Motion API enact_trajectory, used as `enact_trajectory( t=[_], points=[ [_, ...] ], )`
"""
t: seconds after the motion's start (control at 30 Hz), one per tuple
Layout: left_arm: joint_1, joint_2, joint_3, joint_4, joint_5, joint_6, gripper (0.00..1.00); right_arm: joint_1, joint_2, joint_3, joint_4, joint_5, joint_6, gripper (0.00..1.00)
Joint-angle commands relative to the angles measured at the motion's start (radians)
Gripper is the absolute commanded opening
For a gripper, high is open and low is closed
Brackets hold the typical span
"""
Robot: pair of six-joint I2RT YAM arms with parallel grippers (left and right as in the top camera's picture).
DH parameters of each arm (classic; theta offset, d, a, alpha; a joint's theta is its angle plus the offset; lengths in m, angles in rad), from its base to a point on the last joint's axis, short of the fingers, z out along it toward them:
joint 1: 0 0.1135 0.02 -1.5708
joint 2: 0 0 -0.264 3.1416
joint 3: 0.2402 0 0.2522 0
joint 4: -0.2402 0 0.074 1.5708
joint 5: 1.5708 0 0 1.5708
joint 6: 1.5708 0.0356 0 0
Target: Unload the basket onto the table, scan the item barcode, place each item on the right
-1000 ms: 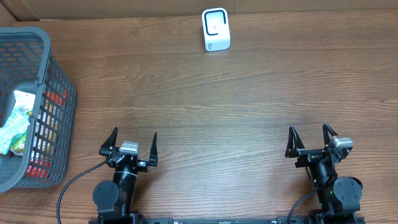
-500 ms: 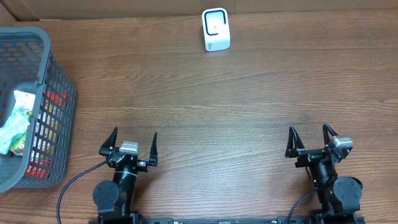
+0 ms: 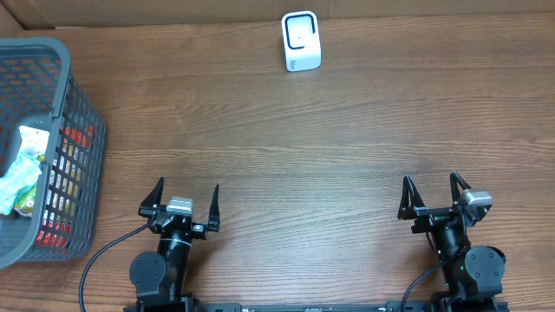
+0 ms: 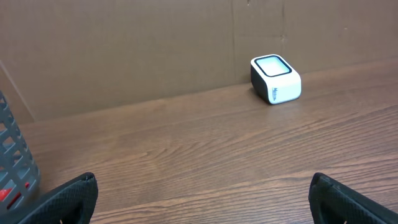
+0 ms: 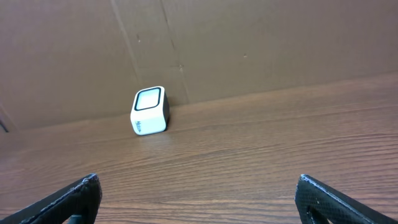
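A small white barcode scanner with a dark-rimmed window stands at the table's far edge, against the cardboard wall; it also shows in the left wrist view and the right wrist view. Packaged items lie inside the grey basket at the far left; which one is the item I cannot tell. My left gripper rests open at the near left edge, nothing between its fingers. Far apart from it, at the near right, my right gripper is open and empty too.
A brown cardboard wall runs along the back of the wooden table. The basket's mesh side shows at the left edge of the left wrist view.
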Motion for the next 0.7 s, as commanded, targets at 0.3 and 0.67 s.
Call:
enact_trajectory(
  t=[0.3, 0.67],
  points=[
    [-0.006, -0.009, -0.004, 0.003, -0.024, 0.018, 1.0, 0.006, -0.007, -0.009, 0.007, 0.01, -0.001, 1.0],
    [-0.006, -0.009, 0.076, 0.021, -0.025, -0.107, 1.0, 0.006, -0.007, -0.009, 0.007, 0.01, -0.001, 1.0]
  ],
)
